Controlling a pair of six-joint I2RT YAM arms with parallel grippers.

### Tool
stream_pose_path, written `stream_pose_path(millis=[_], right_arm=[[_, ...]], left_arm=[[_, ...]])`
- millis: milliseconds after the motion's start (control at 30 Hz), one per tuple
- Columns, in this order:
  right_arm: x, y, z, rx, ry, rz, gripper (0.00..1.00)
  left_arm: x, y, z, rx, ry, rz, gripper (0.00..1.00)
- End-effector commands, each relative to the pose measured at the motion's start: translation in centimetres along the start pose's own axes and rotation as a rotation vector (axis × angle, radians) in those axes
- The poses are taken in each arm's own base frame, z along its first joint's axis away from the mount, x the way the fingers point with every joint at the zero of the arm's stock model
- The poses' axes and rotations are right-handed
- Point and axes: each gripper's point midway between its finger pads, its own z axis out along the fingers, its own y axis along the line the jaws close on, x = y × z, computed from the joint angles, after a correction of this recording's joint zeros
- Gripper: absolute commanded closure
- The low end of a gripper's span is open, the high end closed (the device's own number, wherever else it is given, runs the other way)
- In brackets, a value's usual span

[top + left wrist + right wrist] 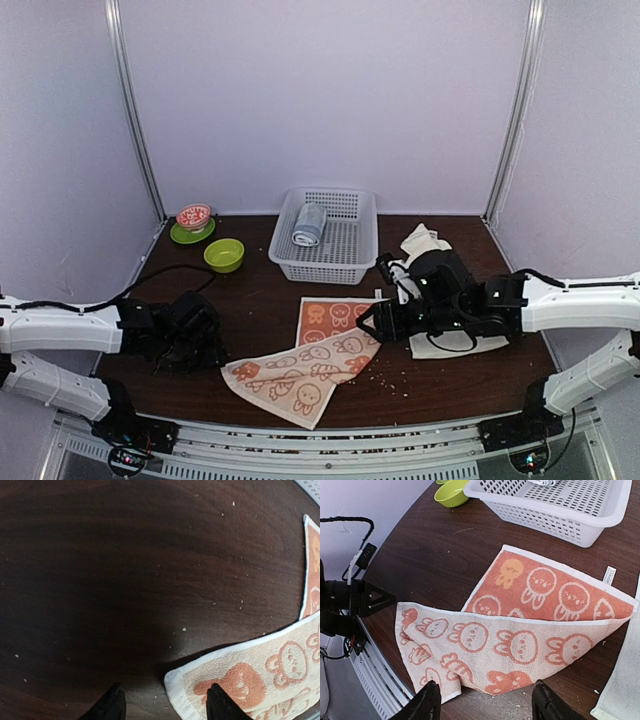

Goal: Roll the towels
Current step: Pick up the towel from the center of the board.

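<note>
Top external view: I find the salmon-orange towel (312,368) lying unrolled at the near middle of the dark wooden table (250,300), between the two arms. It is folded over itself: a paler flap with orange animal prints lies slantwise across the brighter orange face with white prints. The cream-white towel (455,346) lies flat to the right, largely under the right arm. More pale cloth is bunched behind that arm, and I cannot tell whether it is the same piece.

Left gripper (195,342) sits low over the table, just left of the orange towel's near-left corner. On the left wrist view its jaws stand apart, with only bare wood and the towel's white-hemmed corner between them. One fingertip (218,706) overlaps that corner; I cannot tell whether it touches.

Right gripper (372,322) is at the orange towel's right edge. On the right wrist view its jaws are spread wide above the pale flap, gripping nothing.

At the back stands a white basket (350,262) holding a grey-blue rolled towel (309,224). To its left are a green bowl (224,255) and a green plate (180,237) carrying a red patterned bowl (194,215). Pale specks are scattered on the wood near the orange towel.
</note>
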Motion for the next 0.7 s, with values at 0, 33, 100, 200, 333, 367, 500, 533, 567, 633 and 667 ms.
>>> stream_pose_path(millis=[0, 33, 100, 200, 333, 367, 500, 533, 567, 633, 667], right_arm=[[-1.8, 0.2, -1.5, -0.011, -0.081, 0.01, 0.37], [-1.8, 0.0, -1.6, -0.009, -0.085, 0.012, 0.37], [-1.7, -0.1, -1.8, -0.009, -0.09, 0.016, 0.37], [-2.0, -0.3, -2.2, -0.005, -0.104, 0.019, 0.38], [-2.5, -0.6, -2.8, 0.008, -0.126, 0.02, 0.38], [-2.6, -0.5, -3.0, 0.006, -0.132, 0.019, 0.38], [-2.8, -0.6, -3.3, 0.01, -0.143, 0.02, 0.38], [-2.8, -0.7, -3.3, 0.012, -0.141, 0.017, 0.38], [-2.8, -0.6, -3.3, 0.011, -0.142, 0.018, 0.38], [-2.9, -0.7, -3.3, 0.014, -0.142, 0.017, 0.38], [-2.9, -0.7, -3.3, 0.015, -0.143, 0.017, 0.38]], left_arm=[[0.3, -3.1, 0.7, 0.105, 0.055, -0.063, 0.44], [0.5, -3.2, 1.0, 0.11, 0.066, -0.064, 0.44], [1.0, -3.1, 1.5, 0.099, 0.087, -0.061, 0.47], [1.7, -2.1, 2.2, 0.047, 0.111, -0.05, 0.53], [1.6, -0.9, 2.6, -0.012, 0.096, -0.044, 0.58], [1.6, -0.7, 2.7, -0.021, 0.095, -0.044, 0.6], [1.7, -0.3, 3.3, -0.053, 0.105, -0.041, 0.64], [1.8, -0.3, 3.5, -0.059, 0.109, -0.035, 0.66], [1.8, -0.2, 3.7, -0.066, 0.112, -0.029, 0.67], [1.9, 0.0, 4.2, -0.083, 0.121, -0.017, 0.73], [2.0, -0.1, 4.4, -0.085, 0.126, -0.013, 0.78]])
